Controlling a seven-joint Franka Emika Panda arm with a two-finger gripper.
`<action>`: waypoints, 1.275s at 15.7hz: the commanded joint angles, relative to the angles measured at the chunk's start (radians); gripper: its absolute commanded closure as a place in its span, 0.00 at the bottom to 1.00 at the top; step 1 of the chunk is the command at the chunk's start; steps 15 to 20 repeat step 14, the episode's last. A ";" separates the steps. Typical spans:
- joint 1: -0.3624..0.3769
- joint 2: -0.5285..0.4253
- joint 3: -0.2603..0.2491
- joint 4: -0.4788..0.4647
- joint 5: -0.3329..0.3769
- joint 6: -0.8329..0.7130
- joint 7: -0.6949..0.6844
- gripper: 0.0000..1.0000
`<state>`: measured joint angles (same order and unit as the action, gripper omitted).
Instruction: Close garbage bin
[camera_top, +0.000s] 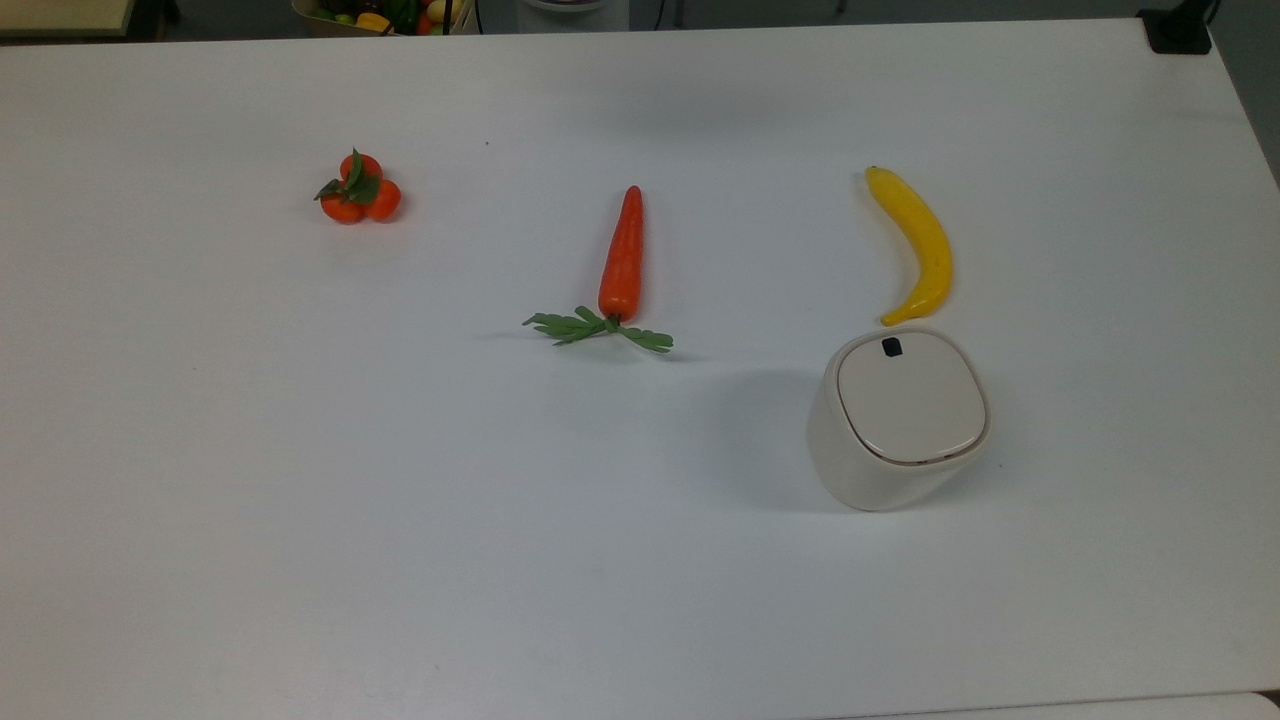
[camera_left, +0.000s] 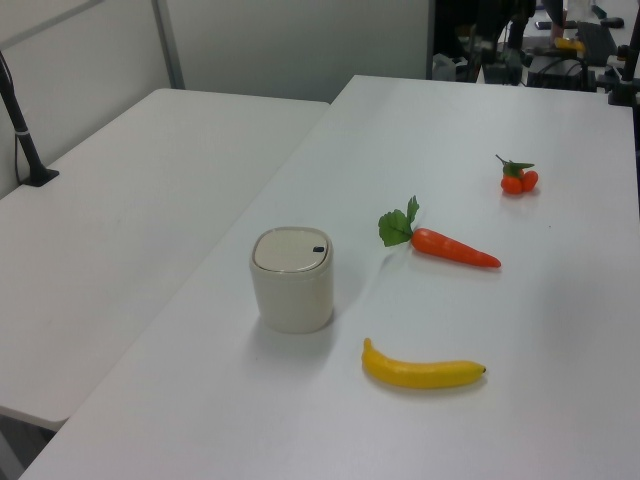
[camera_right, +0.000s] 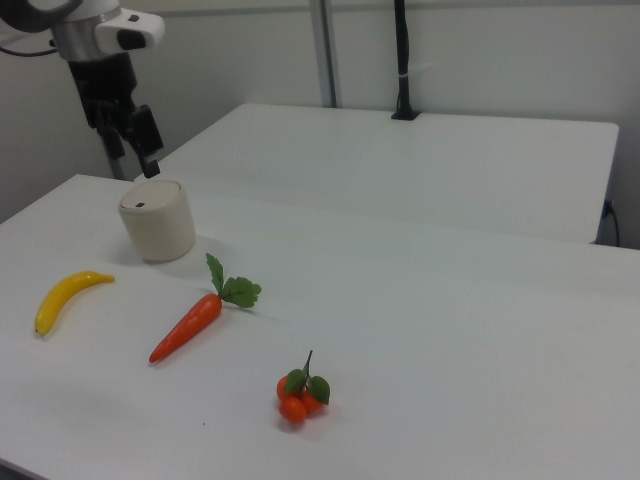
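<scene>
The garbage bin (camera_top: 905, 420) is a small cream-white tub on the white table, at the top view's lower right. Its flat lid (camera_top: 912, 395) lies down flush on the rim, with a small black tab (camera_top: 891, 347) at the far edge. The bin also stands left of centre in the left view (camera_left: 292, 278) and at the right view's left (camera_right: 158, 222). My gripper (camera_right: 133, 160) hangs from the white arm at the right view's upper left, above and apart from the bin. Its black fingers are spread, with nothing between them.
A yellow banana (camera_top: 915, 245) lies just beyond the bin. An orange carrot (camera_top: 622, 255) with green leaves lies mid-table, and a cluster of tomatoes (camera_top: 358, 190) lies at the top view's left. A second white table (camera_left: 130, 200) adjoins on the left view's left.
</scene>
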<state>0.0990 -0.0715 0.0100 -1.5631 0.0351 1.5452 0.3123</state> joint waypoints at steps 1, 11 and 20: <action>0.048 -0.004 -0.051 -0.045 0.029 0.051 -0.114 0.00; 0.028 0.035 -0.076 -0.037 0.028 0.134 -0.381 0.00; 0.030 0.036 -0.076 -0.037 0.028 0.138 -0.381 0.00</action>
